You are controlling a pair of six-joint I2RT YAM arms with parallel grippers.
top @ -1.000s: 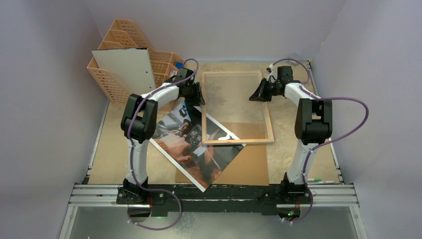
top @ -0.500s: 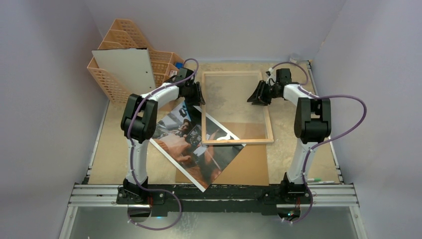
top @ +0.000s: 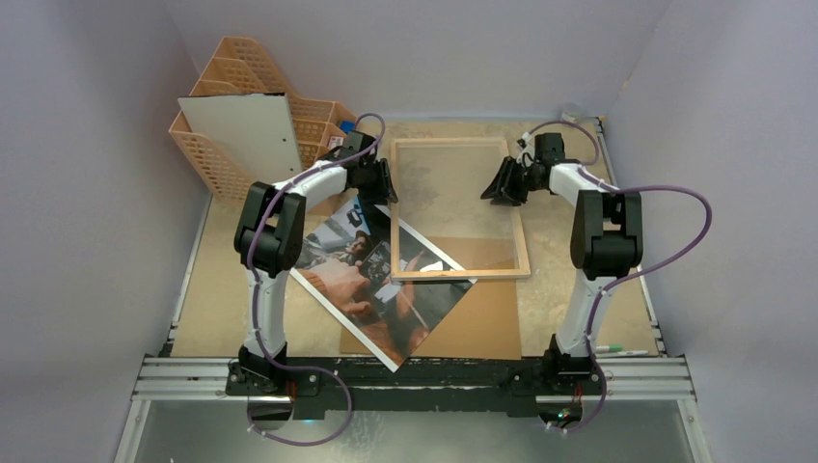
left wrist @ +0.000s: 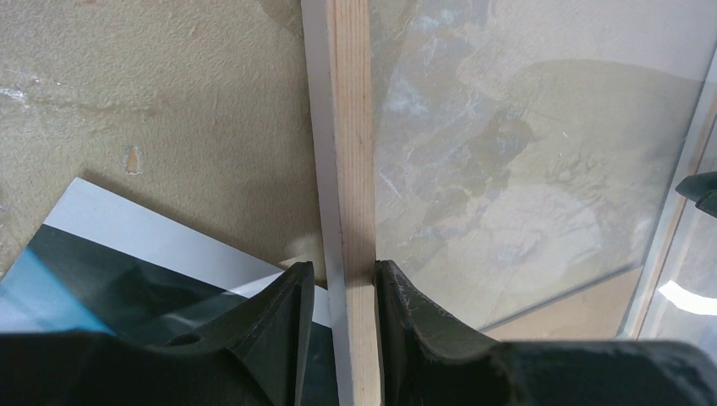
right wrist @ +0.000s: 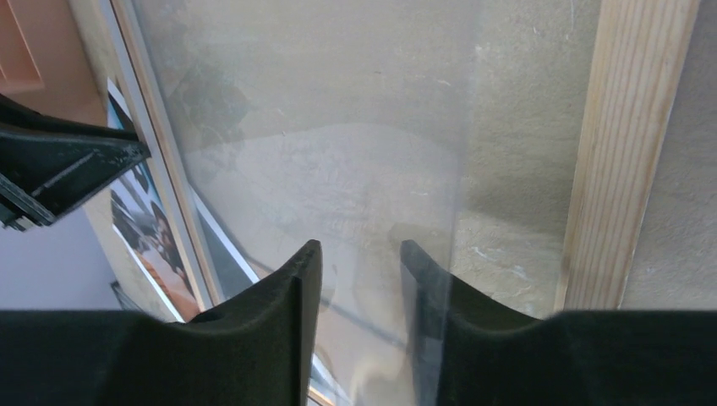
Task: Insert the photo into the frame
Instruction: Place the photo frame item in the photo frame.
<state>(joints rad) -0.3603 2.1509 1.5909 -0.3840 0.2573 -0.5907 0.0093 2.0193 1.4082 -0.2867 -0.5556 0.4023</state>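
The frame (top: pixel 458 143), with light wood rails and a clear pane, lies at the table's middle back. Its near left corner rests on the photo (top: pixel 367 289), a dark glossy print lying at an angle. My left gripper (top: pixel 384 188) is shut on the frame's left rail (left wrist: pixel 351 127), one finger on each side; its own view (left wrist: pixel 342 271) shows the photo (left wrist: pixel 127 254) just left of the rail. My right gripper (top: pixel 497 188) hovers open over the pane's right part. In its own view (right wrist: pixel 359 249) the pane's edge crosses the right finger (right wrist: pixel 427 288), well inside the right rail (right wrist: pixel 626 127).
A brown fibreboard sheet (top: pixel 487 323) lies under the frame's near end and the photo's corner. A peach lattice file organiser (top: pixel 231 87) holding a white sheet (top: pixel 246 135) stands at the back left. A pen (top: pixel 617 350) lies near the right arm's base.
My right gripper's jaws have gone from shut to open over the frame's right side. The left gripper, frame and photo have stayed put.
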